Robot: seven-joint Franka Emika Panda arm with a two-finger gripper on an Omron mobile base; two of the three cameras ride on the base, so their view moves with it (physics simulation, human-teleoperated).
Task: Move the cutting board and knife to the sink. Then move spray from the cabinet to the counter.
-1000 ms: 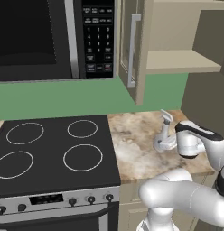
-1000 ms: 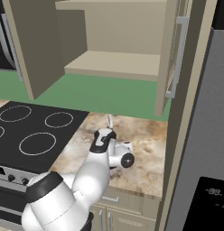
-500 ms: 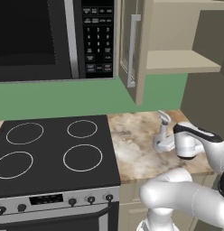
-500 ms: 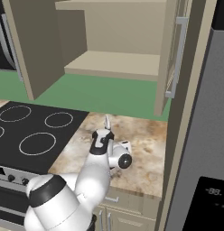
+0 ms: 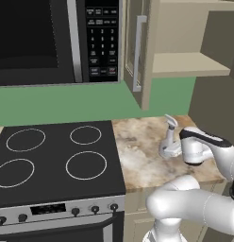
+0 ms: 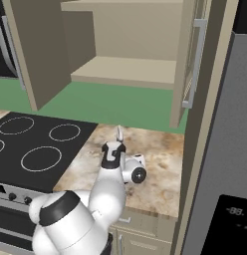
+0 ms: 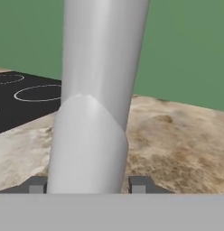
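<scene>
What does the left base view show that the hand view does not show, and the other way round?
The left base view alone shows the microwave, the open cabinet with its bare shelf, and the spray's trigger head. The hand view alone shows the two fingertips, one on each side of the bottle's base. Both show the spray standing on the counter, the stovetop and the green wall.

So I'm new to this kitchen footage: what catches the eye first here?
The pale spray bottle stands upright on the marbled counter right of the black stovetop, between the fingertips of the gripper. Above it the beige wall cabinet hangs open, its shelf bare.
</scene>
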